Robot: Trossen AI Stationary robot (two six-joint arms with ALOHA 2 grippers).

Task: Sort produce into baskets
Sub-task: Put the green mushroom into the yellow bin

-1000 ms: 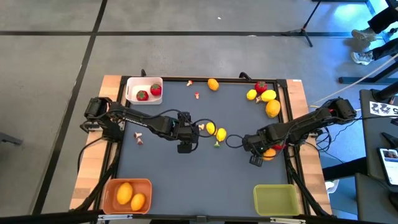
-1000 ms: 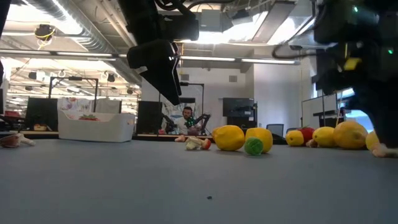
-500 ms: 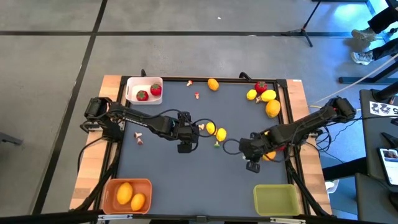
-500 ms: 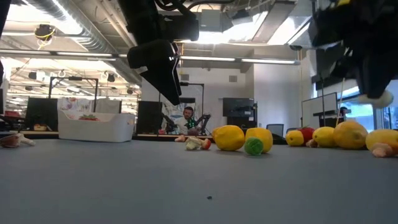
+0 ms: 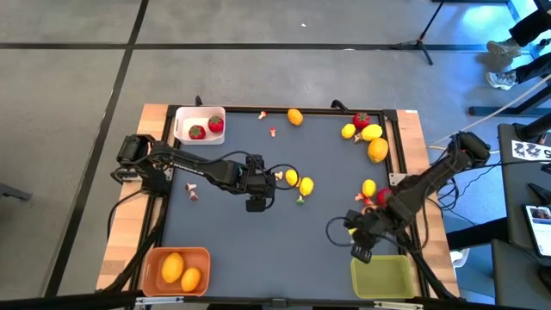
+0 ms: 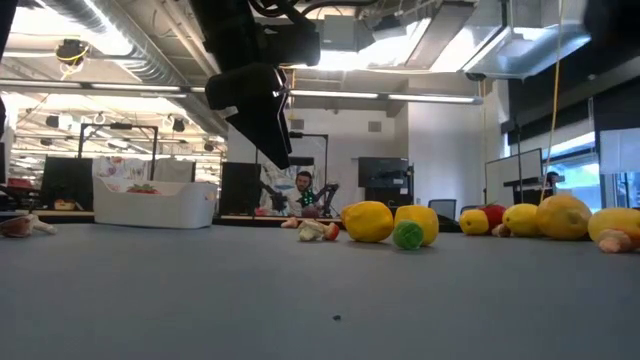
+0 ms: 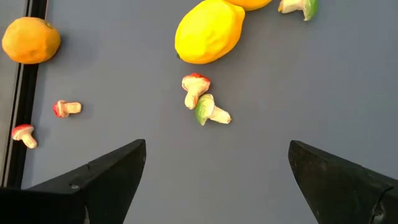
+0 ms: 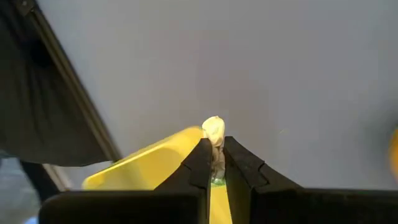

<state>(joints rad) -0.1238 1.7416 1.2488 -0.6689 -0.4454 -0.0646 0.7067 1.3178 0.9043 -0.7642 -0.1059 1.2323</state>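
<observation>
Fingers of the right gripper (image 8: 214, 163) pinch a small pale mushroom (image 8: 213, 134) at the olive-green basket (image 5: 381, 277), while the left gripper (image 7: 214, 171) hangs wide open mid-table. Two strawberries (image 5: 207, 128) sit in the white basket (image 5: 186, 114) and two citrus (image 5: 181, 270) in the orange basket (image 5: 153, 260); most produce remains unsorted.

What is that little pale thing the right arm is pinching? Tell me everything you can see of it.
The pale piece is small, cream-coloured and knobbly, with a rounded top and a hint of green at its base. It stands upright, clamped between the two dark fingers of the right gripper, held in the air near the edge of the olive-green basket.
</observation>
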